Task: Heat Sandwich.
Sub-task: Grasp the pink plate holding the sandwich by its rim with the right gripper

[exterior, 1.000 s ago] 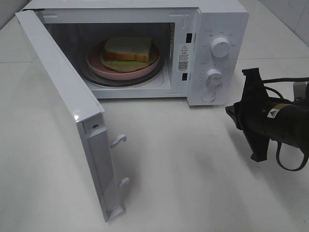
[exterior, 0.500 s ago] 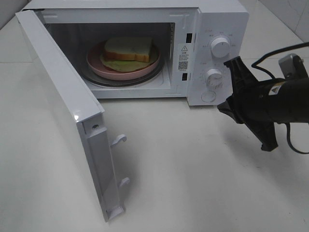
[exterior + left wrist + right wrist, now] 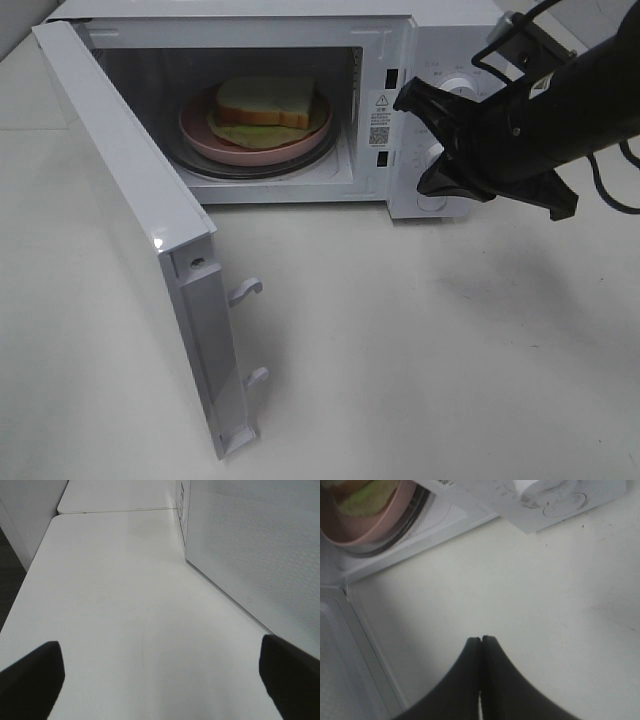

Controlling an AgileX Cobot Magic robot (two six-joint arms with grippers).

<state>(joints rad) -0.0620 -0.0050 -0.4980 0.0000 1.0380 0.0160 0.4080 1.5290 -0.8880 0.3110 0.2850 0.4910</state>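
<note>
We are holding our left gripper [image 3: 160, 680] low over the table [image 3: 110, 605], jaws spread wide apart and empty, with the microwave's [image 3: 440, 30] dotted white panel just beyond one finger. Our right gripper [image 3: 481, 640] is hovering above the table, jaws pressed together on nothing, and the control panel [image 3: 560, 500] is lying just ahead. Farther past those tips, in the open cavity, the sandwich [image 3: 265, 100] is resting on the pink plate [image 3: 230, 152].
</note>
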